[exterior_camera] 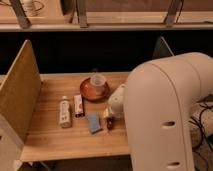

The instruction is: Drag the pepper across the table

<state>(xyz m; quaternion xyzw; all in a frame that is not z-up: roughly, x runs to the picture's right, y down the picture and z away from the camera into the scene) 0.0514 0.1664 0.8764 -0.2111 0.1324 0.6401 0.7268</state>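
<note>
Your gripper (110,115) is down at the table (50,140), just right of centre; the big white arm (160,115) fills the right foreground and covers that side of the wood. How wide the gripper stands, or whether it holds anything, I cannot tell you from here. The pepper (109,124) lies right at the gripper's tip, on the near side, a small dark red shape on the planks; whether the two touch is not clear. Just left of the pepper sits a blue block (93,122); further left lie a red-and-white box (78,105) and a white bottle (64,111), side by side; behind them stands a red-brown bowl (92,91) with a pale cup (97,80) in it; a tall panel (20,95) stands along the left edge.
</note>
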